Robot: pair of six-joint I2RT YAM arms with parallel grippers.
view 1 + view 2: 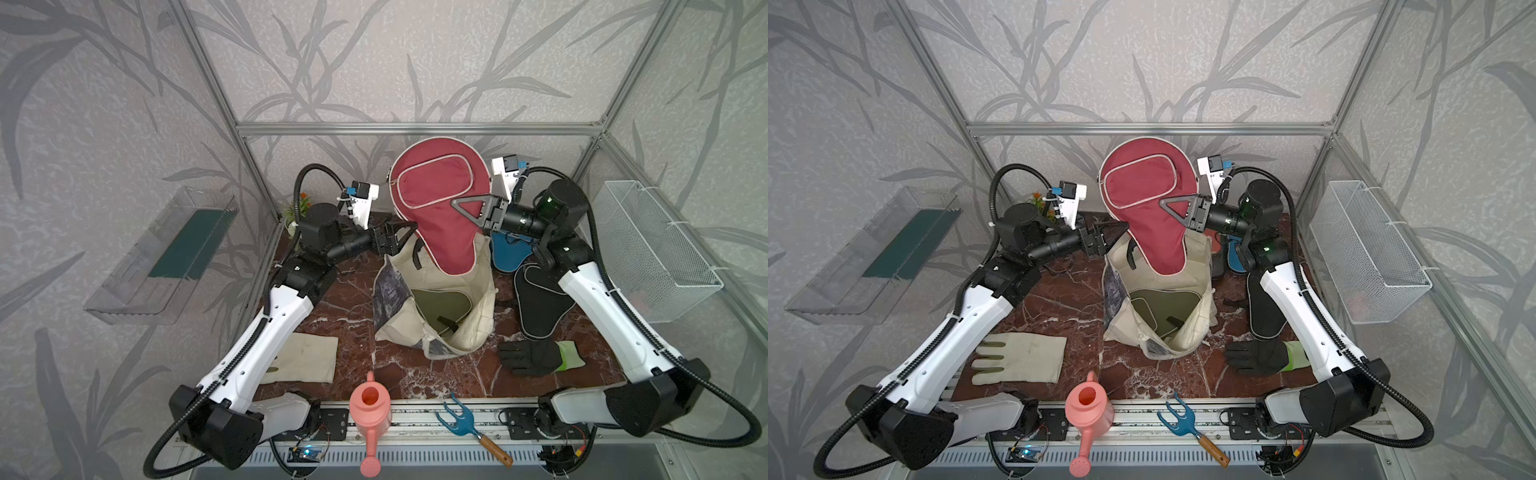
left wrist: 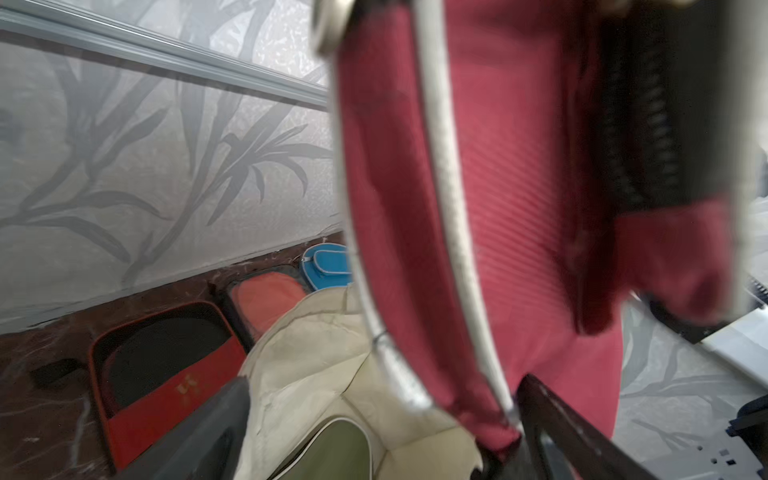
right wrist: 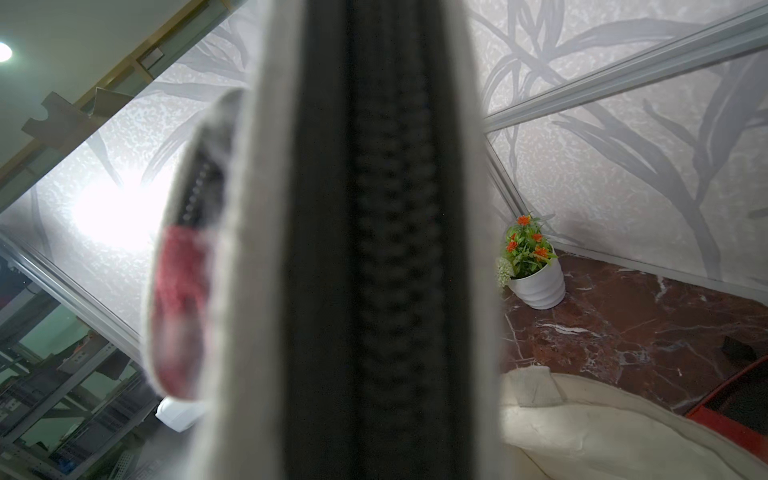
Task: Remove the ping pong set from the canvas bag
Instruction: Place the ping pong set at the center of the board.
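Above the bag (image 1: pixel 484 266), the maroon case (image 1: pixel 432 183) hangs from the right gripper (image 1: pixel 457 205) clamped on one edge alone, left gripper (image 1: pixel 409 232) spread wide beside its narrow end, so a swing could drop it onto the olive case (image 1: pixel 440 301) inside.

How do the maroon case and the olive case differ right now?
The maroon case is raised, handle end down, over the canvas bag; the olive case lies inside it. The right gripper grips the maroon case; nothing holds the olive case. Both are paddle-shaped with pale piping.
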